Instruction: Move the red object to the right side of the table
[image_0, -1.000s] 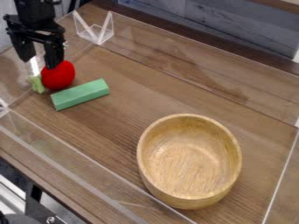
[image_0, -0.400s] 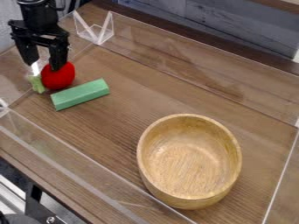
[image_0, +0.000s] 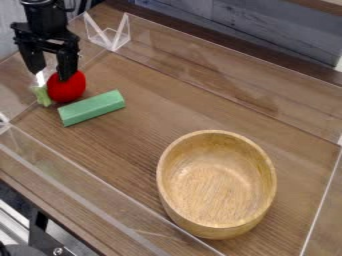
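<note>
The red object (image_0: 67, 86) is a small round bright-red toy fruit with a green leafy end at its left, lying on the table (image_0: 201, 95) near the far left corner. My gripper (image_0: 50, 72) hangs pointing straight down just over the fruit's upper left. It is open, its black fingers (image_0: 64, 67) spread on either side of the fruit's top. I cannot tell whether the fingers touch the fruit.
A green rectangular block (image_0: 91, 108) lies just right of and in front of the fruit. A large wooden bowl (image_0: 217, 183) stands at the front right. Low clear acrylic walls (image_0: 110, 33) edge the tabletop.
The gripper has sunk slightly toward the red fruit and stays open. Fruit, block and bowl have not moved.
</note>
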